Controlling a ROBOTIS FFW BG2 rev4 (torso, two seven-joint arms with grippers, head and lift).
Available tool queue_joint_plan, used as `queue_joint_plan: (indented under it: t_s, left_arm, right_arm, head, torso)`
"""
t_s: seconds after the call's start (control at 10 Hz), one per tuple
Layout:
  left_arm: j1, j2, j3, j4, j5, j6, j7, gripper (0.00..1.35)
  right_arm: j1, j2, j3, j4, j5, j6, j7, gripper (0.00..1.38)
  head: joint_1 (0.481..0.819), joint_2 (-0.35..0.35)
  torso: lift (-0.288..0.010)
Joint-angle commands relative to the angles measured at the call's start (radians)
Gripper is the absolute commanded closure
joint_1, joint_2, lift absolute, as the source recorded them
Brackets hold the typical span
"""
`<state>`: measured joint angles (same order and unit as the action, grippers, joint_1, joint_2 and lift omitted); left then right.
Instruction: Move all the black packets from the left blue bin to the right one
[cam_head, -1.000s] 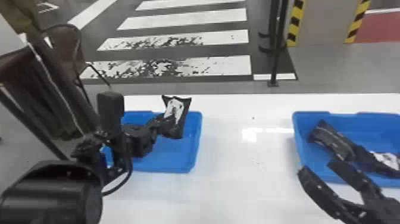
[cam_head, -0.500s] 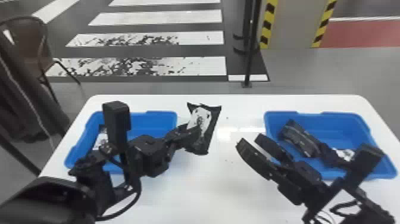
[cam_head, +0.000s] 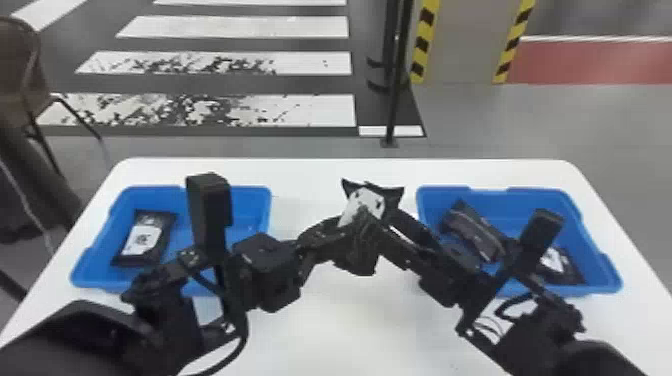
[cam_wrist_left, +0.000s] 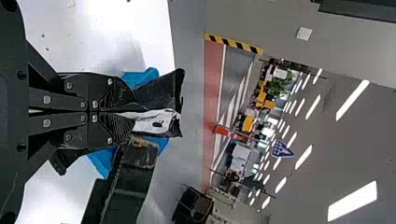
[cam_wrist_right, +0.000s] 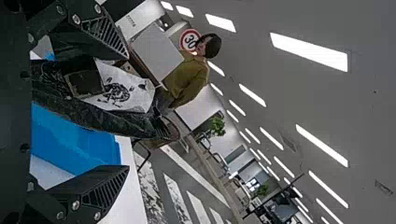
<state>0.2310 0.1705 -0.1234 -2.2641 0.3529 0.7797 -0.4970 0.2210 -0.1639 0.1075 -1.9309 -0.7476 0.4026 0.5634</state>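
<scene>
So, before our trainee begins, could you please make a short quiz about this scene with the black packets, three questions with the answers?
1. How many black packets can be seen lying in the left blue bin?
2. True or false: the fingers of the right gripper are open.
3. Where does the left gripper hold its packet?
a) Down in the left blue bin
b) Above the table, between the left blue bin and the right blue bin
c) Flat against the floor

Key: 1. One; 2. True; 3. b
</scene>
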Motion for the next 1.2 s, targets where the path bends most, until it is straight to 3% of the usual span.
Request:
queue_joint_plan:
  t_s: [0.0,0.2,0.5,0.6,0.8,0.9,1.1]
  left_arm:
    - [-0.005,0.003,-0.014,0.0,0.006,0.011,0.0,1.2]
    - [-0.003,0.003,-0.014,0.0,0.008,0.015,0.0,1.2]
    - [0.0,0.001,-0.006,0.0,0.016,0.006,0.002,1.2]
    - [0.007,-0.002,0.004,0.005,0.04,-0.012,0.009,1.08]
    - [0.022,-0.008,0.028,0.01,0.05,-0.016,0.017,0.38]
    - [0.034,-0.011,0.048,0.01,0.052,-0.026,0.017,0.14]
    - [0.068,-0.019,0.107,0.01,0.056,-0.051,0.015,0.14]
  right_arm:
    - [-0.017,-0.002,0.002,0.001,0.006,-0.005,-0.002,0.27]
    - [-0.017,0.0,0.004,0.018,0.008,-0.047,-0.01,1.24]
    - [-0.008,0.001,0.004,0.02,0.0,-0.049,-0.01,1.28]
    - [-0.012,0.001,0.002,0.023,-0.004,-0.049,-0.01,1.28]
    - [-0.015,0.003,-0.04,0.028,-0.014,-0.057,-0.014,1.28]
    - [-0.035,0.001,-0.074,0.047,0.004,-0.057,-0.017,1.28]
    - [-0.091,-0.02,-0.149,0.126,0.084,-0.057,-0.022,1.28]
  head:
    - [0.695,-0.01]
    - [0.695,-0.027]
    - [0.695,-0.032]
    - [0.695,-0.031]
    - [0.695,-0.029]
    - [0.695,-0.031]
    - [0.695,-0.06]
  torso:
    - [-0.14]
    - [-0.14]
    - [-0.14]
    - [-0.14]
    - [-0.14]
    - [-0.14]
    - [-0.14]
